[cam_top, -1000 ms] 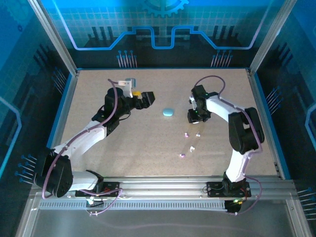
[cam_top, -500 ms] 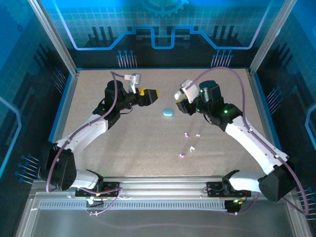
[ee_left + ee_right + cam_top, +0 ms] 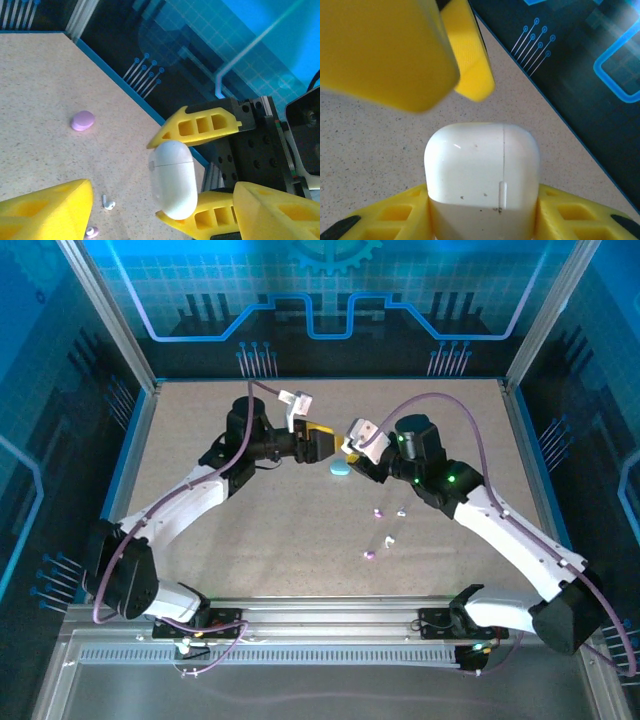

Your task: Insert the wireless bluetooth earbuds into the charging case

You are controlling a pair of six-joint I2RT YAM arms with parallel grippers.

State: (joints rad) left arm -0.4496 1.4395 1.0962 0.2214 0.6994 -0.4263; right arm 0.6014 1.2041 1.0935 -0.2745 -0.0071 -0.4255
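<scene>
Right gripper [image 3: 350, 448]: you have it clamped on the white charging case [image 3: 482, 170], with a yellow finger [image 3: 385, 215] pressed to each side. The lid seam reads as a thin line and the lid is closed. From above, gripper and held case sit just on the far side of the light blue case [image 3: 341, 468].

Left gripper [image 3: 327, 445]: it comes in from the left of the light blue case with its fingers spread wide. The tips are close to the white case but apart from it.

Four earbuds [image 3: 389, 540] lie loose on the table [image 3: 250, 530], to the near right of the light blue case and apart from it. Two are pinkish and two are white.

A lilac case [image 3: 82, 120] lies flat on the table in the left wrist view. You cannot place it against the light blue case.
</scene>
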